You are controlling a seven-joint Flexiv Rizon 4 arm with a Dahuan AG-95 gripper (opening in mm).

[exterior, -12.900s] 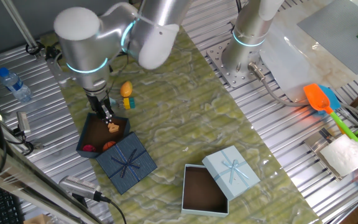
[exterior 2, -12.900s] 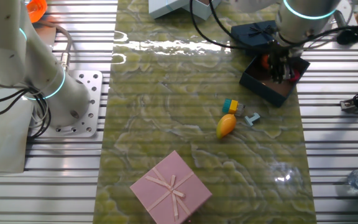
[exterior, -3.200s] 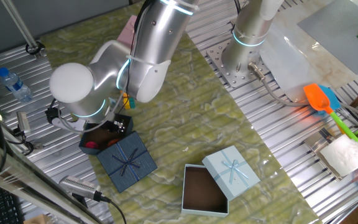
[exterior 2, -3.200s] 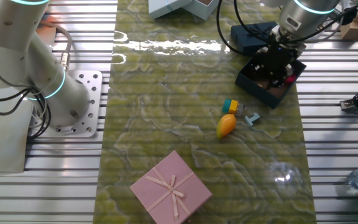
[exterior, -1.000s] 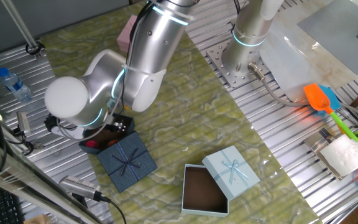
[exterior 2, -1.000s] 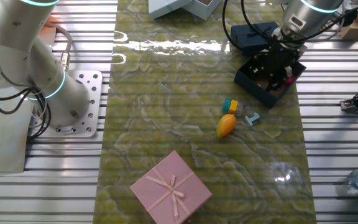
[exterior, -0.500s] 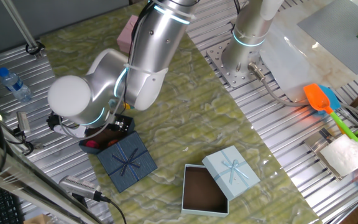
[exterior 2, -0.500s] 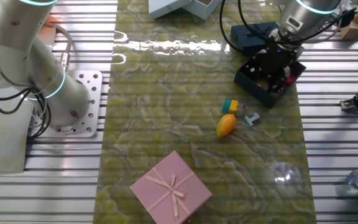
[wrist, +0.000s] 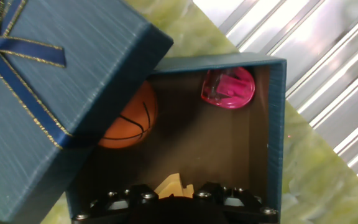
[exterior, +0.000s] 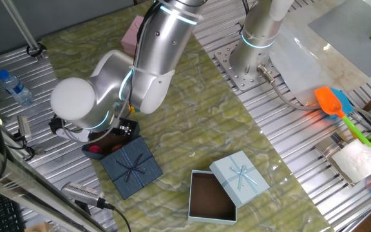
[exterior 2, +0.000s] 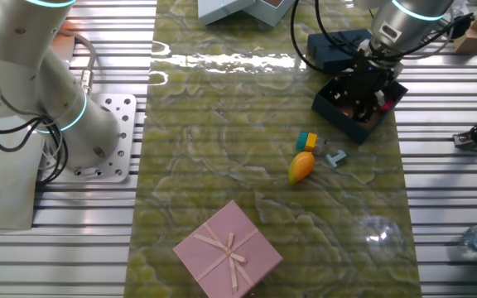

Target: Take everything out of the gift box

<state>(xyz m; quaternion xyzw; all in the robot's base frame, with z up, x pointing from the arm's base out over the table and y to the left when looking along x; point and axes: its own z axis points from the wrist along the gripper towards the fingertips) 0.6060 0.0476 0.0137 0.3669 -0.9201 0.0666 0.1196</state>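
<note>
The navy gift box (wrist: 277, 130) lies open, with its ribboned lid (wrist: 36, 81) leaning over its left side. Inside are an orange basketball toy (wrist: 132, 121), a pink toy (wrist: 229, 88) in the far corner, and a yellow toy (wrist: 178, 183). My gripper (wrist: 173, 194) is low inside the box, its two dark fingers pressed against either side of the yellow toy. In the other fixed view the gripper (exterior 2: 361, 95) is tilted into the box (exterior 2: 344, 122). In one fixed view the arm hides the gripper, and the box (exterior: 90, 140) and lid (exterior: 131, 166) show below it.
An orange-yellow toy (exterior 2: 301, 165), a yellow-teal block (exterior 2: 306, 141) and a teal piece (exterior 2: 334, 157) lie on the mat beside the box. A pink box (exterior 2: 228, 248) is in front. A light blue box (exterior: 211, 196) and its lid (exterior: 240, 175) stand to the right. A water bottle (exterior: 15, 87) lies on the rails.
Over the last second the arm has barely moved. Since 12.9 s ago the gripper has gone from upright over the box to tilted low inside it.
</note>
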